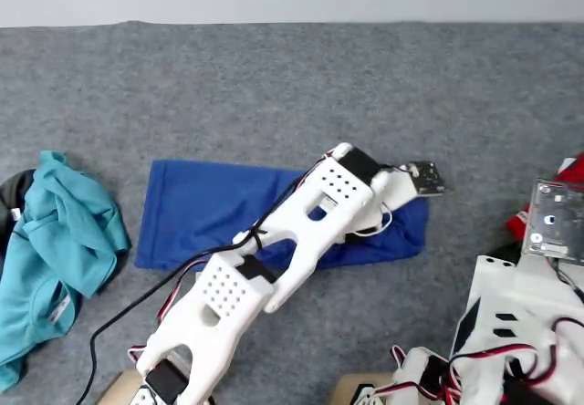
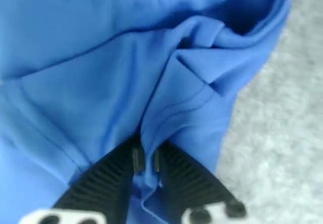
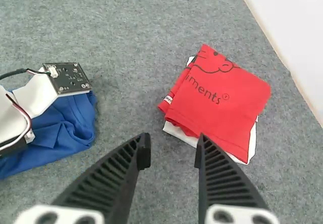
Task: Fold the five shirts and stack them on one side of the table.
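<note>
Blue shirt (image 2: pixel 101 82) fold clamped between left fingers (image 2: pixel 135 159), right fingers (image 3: pixel 141 151) apart, holding nothing

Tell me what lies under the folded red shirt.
Under the red shirt lies a white folded garment, its edges sticking out along two sides. The rest is covered, so anything further beneath it cannot be told.

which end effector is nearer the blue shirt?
Left. The left end effector grips a fold of the blue shirt; the right end effector hangs open apart from it, by the red shirt.
</note>
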